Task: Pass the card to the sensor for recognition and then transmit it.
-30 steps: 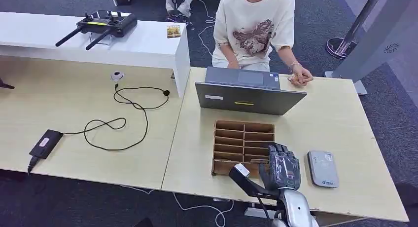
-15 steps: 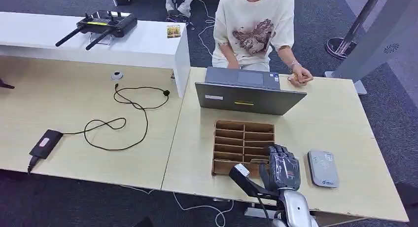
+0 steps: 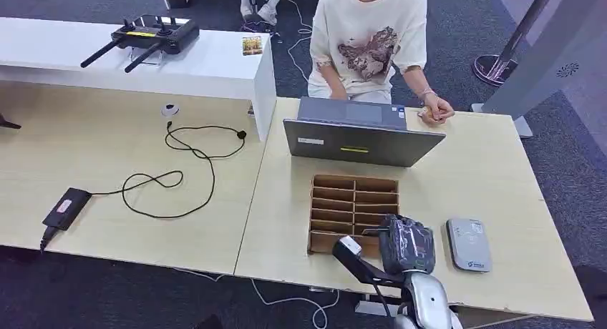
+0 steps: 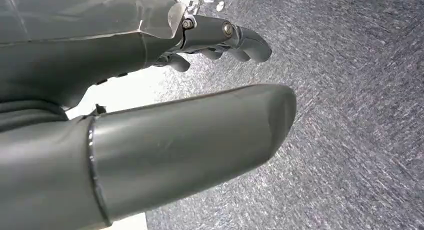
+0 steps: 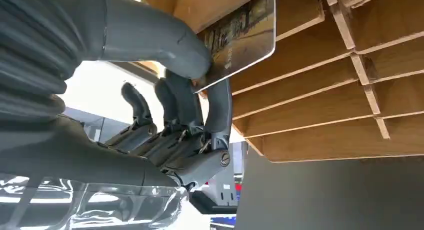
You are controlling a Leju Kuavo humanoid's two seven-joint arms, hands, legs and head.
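The right hand (image 5: 185,115) pinched the card (image 5: 243,35) between thumb and finger at the wooden organizer (image 3: 353,200) — the sensor (image 3: 469,244) lay just beside it, to the right on the table (image 3: 487,172).

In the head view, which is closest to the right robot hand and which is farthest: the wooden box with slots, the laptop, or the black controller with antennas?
From the right robot hand:
1. Wooden box with slots, right under its fingers.
2. Laptop, farther back on the same table, before the person.
3. Black controller, far off on the white counter to the left.
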